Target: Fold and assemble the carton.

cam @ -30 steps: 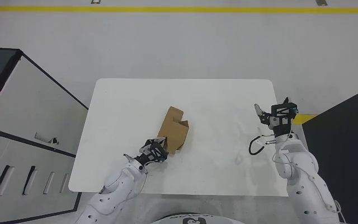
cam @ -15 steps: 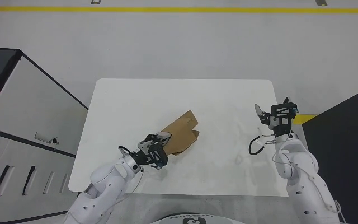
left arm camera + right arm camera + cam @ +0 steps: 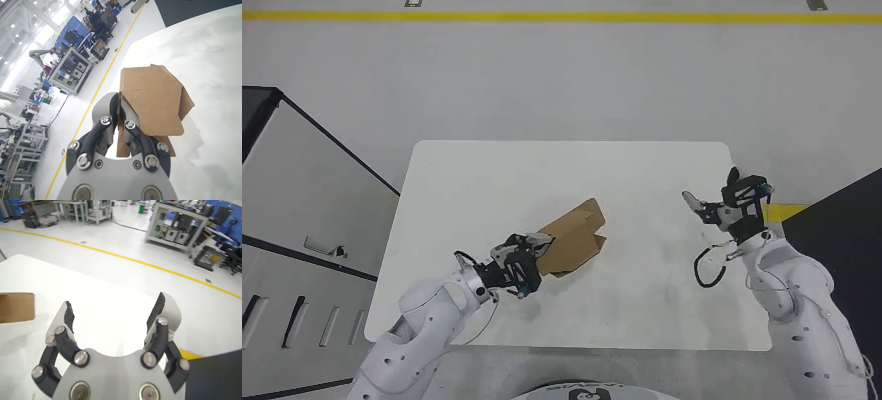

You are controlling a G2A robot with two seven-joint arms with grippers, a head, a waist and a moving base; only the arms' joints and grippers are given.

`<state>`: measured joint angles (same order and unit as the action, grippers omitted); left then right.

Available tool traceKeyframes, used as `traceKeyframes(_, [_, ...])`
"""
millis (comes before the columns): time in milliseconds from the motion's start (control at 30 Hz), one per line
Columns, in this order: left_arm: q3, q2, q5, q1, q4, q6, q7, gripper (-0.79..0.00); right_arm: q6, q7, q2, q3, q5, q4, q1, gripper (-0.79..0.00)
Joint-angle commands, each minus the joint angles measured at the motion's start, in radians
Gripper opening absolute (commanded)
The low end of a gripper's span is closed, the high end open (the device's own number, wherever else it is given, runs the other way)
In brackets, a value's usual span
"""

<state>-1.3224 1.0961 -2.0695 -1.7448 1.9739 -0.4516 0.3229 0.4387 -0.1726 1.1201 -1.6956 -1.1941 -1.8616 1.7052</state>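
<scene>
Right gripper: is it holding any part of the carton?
No, the right gripper is open and empty, with the carton lying apart from it.
</scene>
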Motion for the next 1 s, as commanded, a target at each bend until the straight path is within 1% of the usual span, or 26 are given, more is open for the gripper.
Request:
traceKeyframes(0, [-0.009, -0.004, 0.012, 0.016, 0.004, -0.047, 0.006, -0.785, 0.162, -0.087, -0.011, -0.037, 0.080, -0.011, -0.006, 0.000])
traceKeyframes(67, [-0.017, -0.007, 0.028, 0.029, 0.007, -0.084, 0.009, -0.785, 0.284, -0.185, -0.021, -0.059, 0.186, -0.006, -0.015, 0.000])
traceKeyframes(100, [-0.023, -0.007, 0.034, 0.033, 0.007, -0.095, -0.008, -0.785, 0.332, -0.250, -0.026, -0.061, 0.275, 0.010, -0.018, 0.000])
traceKeyframes(133, [-0.024, -0.008, 0.033, 0.039, 0.015, -0.102, -0.027, -0.785, 0.344, -0.273, -0.027, -0.063, 0.307, 0.014, -0.020, 0.000])
traceKeyframes(400, [-0.024, -0.008, 0.028, 0.042, 0.020, -0.099, -0.033, -0.785, 0.344, -0.273, -0.027, -0.063, 0.307, 0.014, -0.020, 0.000])
traceKeyframes(433, [-0.019, -0.008, 0.035, 0.045, 0.025, -0.100, -0.027, -0.785, 0.366, -0.249, -0.025, -0.040, 0.383, 0.031, -0.013, 0.000])
traceKeyframes(467, [-0.014, -0.008, 0.054, 0.051, 0.029, -0.115, -0.011, -0.785, 0.426, -0.261, -0.026, -0.006, 0.511, 0.074, -0.010, 0.000])
traceKeyframes(533, [-0.011, -0.010, 0.093, 0.067, 0.031, -0.156, 0.012, -0.785, 0.494, -0.361, -0.038, 0.010, 0.678, 0.138, -0.051, 0.000])
traceKeyframes(600, [-0.006, -0.012, 0.111, 0.086, 0.034, -0.195, 0.022, -0.785, 0.515, -0.503, -0.055, 0.046, 0.862, 0.185, -0.098, 0.000])
traceKeyframes(667, [-0.001, -0.012, 0.131, 0.099, 0.030, -0.220, 0.022, -0.785, 0.497, -0.635, -0.070, 0.078, 1.017, 0.211, -0.135, 0.000])
traceKeyframes(700, [0.004, -0.012, 0.146, 0.107, 0.029, -0.235, 0.017, -0.785, 0.477, -0.724, -0.082, 0.084, 1.124, 0.220, -0.171, 0.000])
traceKeyframes(733, [0.009, -0.013, 0.155, 0.114, 0.030, -0.250, 0.010, -0.785, 0.439, -0.770, -0.089, 0.103, 1.216, 0.224, -0.187, 0.000])
traceKeyframes(833, [0.015, -0.013, 0.200, 0.130, 0.027, -0.274, -0.005, -0.785, 0.291, -0.918, -0.118, 0.160, 1.405, 0.214, -0.229, 0.000])
traceKeyframes(867, [0.016, -0.013, 0.211, 0.134, 0.024, -0.278, -0.016, -0.785, 0.249, -0.960, -0.125, 0.173, 1.451, 0.214, -0.241, 0.000])
traceKeyframes(900, [0.016, -0.013, 0.206, 0.138, 0.026, -0.277, -0.036, -0.785, 0.249, -0.960, -0.125, 0.173, 1.451, 0.214, -0.241, 0.000])
traceKeyframes(967, [0.017, -0.014, 0.198, 0.141, 0.030, -0.275, -0.044, -0.785, 0.249, -0.960, -0.125, 0.173, 1.451, 0.214, -0.241, 0.000])
